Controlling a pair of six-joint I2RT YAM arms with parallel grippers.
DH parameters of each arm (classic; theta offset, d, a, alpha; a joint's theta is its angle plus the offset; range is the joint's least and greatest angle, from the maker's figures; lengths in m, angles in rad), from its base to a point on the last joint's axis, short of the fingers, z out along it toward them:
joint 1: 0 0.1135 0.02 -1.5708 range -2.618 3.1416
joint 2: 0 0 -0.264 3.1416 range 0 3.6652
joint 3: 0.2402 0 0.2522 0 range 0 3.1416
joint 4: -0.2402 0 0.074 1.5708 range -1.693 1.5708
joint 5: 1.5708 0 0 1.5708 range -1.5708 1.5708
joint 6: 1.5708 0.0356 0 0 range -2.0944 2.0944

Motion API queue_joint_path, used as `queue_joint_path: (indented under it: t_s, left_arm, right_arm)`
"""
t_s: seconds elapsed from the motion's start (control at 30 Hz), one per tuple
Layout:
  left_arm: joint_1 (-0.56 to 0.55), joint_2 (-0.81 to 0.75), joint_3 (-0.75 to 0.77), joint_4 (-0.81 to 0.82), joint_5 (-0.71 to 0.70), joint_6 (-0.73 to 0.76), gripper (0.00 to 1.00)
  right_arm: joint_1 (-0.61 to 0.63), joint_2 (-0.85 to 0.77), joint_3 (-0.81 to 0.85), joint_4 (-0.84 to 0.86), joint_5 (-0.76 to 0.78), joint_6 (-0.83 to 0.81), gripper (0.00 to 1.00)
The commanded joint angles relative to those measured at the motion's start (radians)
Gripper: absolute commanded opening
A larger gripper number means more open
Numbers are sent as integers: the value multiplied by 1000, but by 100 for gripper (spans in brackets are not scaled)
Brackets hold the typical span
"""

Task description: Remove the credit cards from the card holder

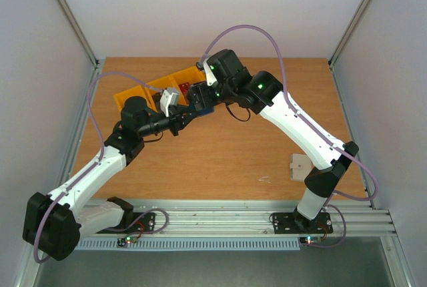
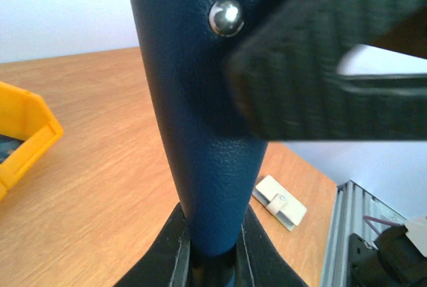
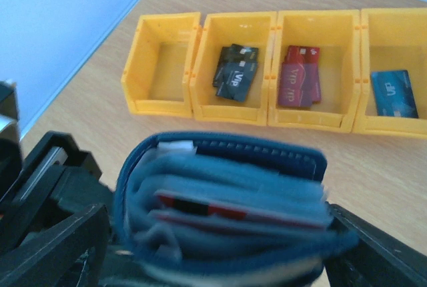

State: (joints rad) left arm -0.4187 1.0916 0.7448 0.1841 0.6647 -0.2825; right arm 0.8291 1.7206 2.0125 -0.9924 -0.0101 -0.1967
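The card holder (image 2: pixel 200 120), a dark navy wallet with a metal snap, stands upright in the left wrist view. My left gripper (image 2: pixel 213 250) is shut on its lower edge. From the right wrist view the card holder (image 3: pixel 220 167) shows its blue-grey pockets edge-on, with a red credit card (image 3: pixel 220 208) in one pocket. My right gripper (image 3: pixel 220 253) stands open, one finger on either side of the wallet. In the top view both grippers meet over the back left of the table, left gripper (image 1: pixel 179 119) and right gripper (image 1: pixel 199 97).
Beyond the wallet runs a row of yellow bins (image 3: pixel 270 117). One bin holds black cards (image 3: pixel 237 73), one holds red cards (image 3: pixel 300 83), one a blue card (image 3: pixel 393 93), and the leftmost is bare. A beige pad (image 1: pixel 300 165) lies near the right arm's base.
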Motion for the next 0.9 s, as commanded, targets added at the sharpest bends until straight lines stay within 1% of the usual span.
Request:
queue_joint_path:
  t_s: [0.0,0.03,0.1,0.2,0.3,0.4,0.67,0.77,0.87]
  left_arm:
    - [3,-60,-25,39,-212,-21,0]
    - [3,-66,-30,34,-239,-21,0]
    - [3,-75,-37,31,-265,-22,0]
    - [2,-78,-41,39,-270,-30,0]
    - [3,-76,-39,46,-262,-39,0]
    - [3,-73,-37,48,-260,-40,0]
    - [3,-76,-36,48,-249,-37,0]
    - [3,-75,-38,50,-244,-34,0]
    - [3,-73,-43,52,-245,-34,0]
  right_arm:
    - [-20,-54,33,-70,52,-90,88]
    - [-21,-59,28,-80,80,-105,87]
    - [-19,-57,23,-104,102,-120,79]
    - [1,-54,3,-99,67,-126,65]
    - [31,-54,-19,-42,48,-135,55]
    - [48,-31,-7,-3,30,-131,50]
    - [56,62,68,-14,103,-113,36]
    - [56,90,90,-17,108,-115,35]
    - [57,117,106,-11,115,-113,30]
